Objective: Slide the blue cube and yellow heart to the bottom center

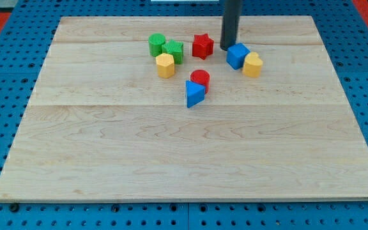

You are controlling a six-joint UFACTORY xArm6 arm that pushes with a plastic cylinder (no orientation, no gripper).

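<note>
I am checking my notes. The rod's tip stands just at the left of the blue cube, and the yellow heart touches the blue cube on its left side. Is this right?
One thing is wrong. In the camera view, the yellow heart touches the blue cube on the cube's right side in the view, not its left. My tip does stand just left of the blue cube.

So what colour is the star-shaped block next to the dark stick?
Red. The star shows plainly in the camera view, just left of my tip.
</note>
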